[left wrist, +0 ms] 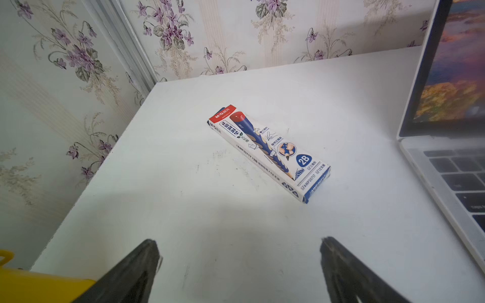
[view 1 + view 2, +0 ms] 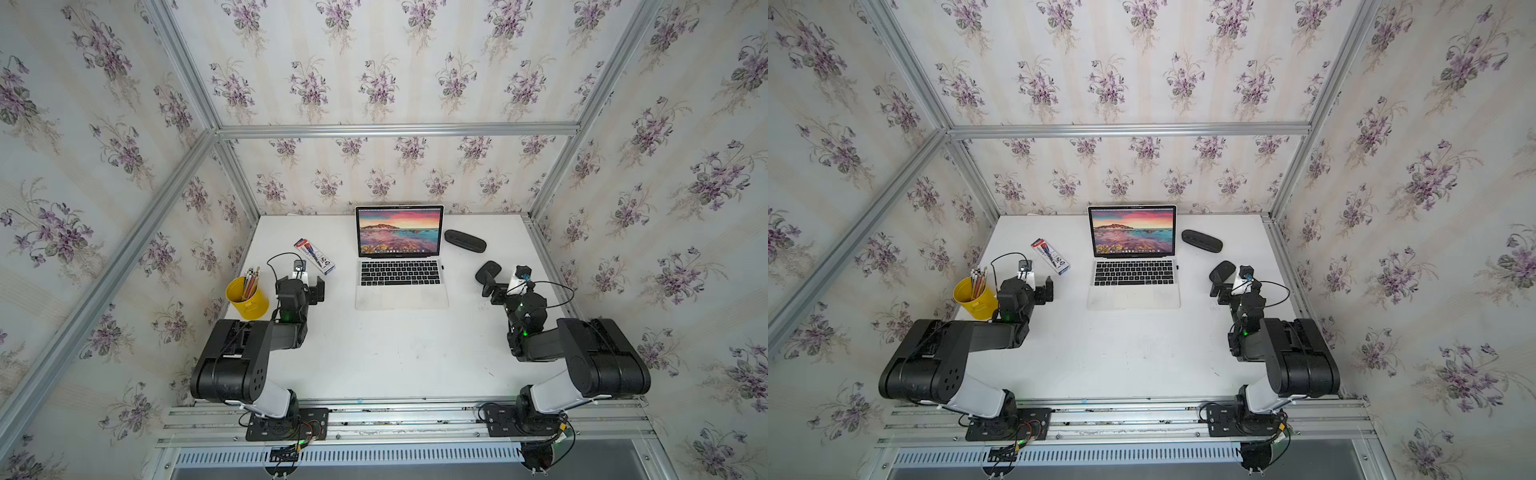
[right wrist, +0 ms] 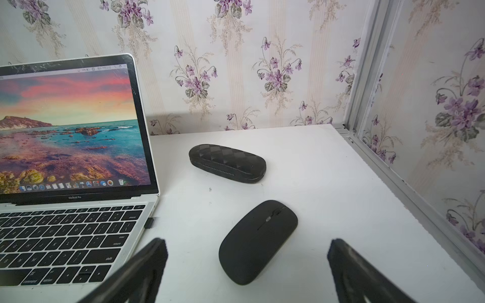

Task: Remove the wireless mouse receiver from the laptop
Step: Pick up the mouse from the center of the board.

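The silver laptop (image 2: 401, 298) (image 2: 1133, 298) stands open at the table's back middle, with a sunset seascape on its screen. The wireless mouse receiver (image 3: 149, 223), a tiny black stub, sticks out of the laptop's right edge near the top keyboard row; in both top views it is a small dark speck (image 2: 442, 267) (image 2: 1177, 267). My right gripper (image 3: 246, 242) (image 2: 490, 291) is open to the right of the laptop, above a black mouse (image 3: 258, 241), and is apart from the receiver. My left gripper (image 1: 239, 242) (image 2: 314, 291) is open and empty left of the laptop.
A black oblong case (image 3: 227, 162) (image 2: 465, 241) lies behind the mouse. A pencil box (image 1: 267, 152) (image 2: 314, 255) lies left of the laptop. A yellow cup (image 2: 247, 297) with pencils stands by the left arm. Wallpapered walls with a metal frame enclose the table.
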Controlling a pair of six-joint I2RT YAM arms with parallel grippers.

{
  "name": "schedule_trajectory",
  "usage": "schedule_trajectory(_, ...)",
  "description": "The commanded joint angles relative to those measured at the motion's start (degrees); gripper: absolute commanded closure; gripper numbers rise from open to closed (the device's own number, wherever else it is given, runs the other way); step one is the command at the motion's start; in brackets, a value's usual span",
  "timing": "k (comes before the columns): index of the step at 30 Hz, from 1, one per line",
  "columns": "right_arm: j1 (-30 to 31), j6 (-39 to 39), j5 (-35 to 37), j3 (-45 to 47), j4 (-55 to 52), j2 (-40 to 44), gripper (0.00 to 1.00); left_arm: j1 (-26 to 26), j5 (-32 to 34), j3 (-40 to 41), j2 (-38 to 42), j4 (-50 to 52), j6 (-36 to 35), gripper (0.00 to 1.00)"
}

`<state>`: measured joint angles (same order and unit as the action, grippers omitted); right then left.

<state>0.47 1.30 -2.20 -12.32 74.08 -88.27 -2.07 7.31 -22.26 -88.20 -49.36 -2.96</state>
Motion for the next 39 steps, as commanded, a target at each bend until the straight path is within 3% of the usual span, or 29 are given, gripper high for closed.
schedule_trajectory(1,0.06,-0.42,-0.16,-0.27,-0.04,-0.04,0.00,0.01,-0.48,-0.32,0.16,-0.65,0.40,0.01)
schedule_trajectory(27,0.14,-0.43,0.18,-0.68,-1.57,0.74,0.03,-0.49,1.25,-0.94,0.82,-0.42,-0.03,0.01)
schedule_trajectory(30,2.08,-0.30,5.60,-4.23,-13.82,6.92,0.04,-2.25,7.77,-8.45,9.30,20.95,1.08,0.01)
schedule_trajectory(33,3.58,2.79,8.95,-13.91,-33.71,9.41,0.03,-2.46,9.99,-18.68,13.92,42.85,7.93,0.01)
schedule_trajectory(39,7.07,11.38,16.92,-39.10,-71.98,-1.50,0.00,-2.93,7.57,-35.75,10.42,69.73,15.21,0.01)
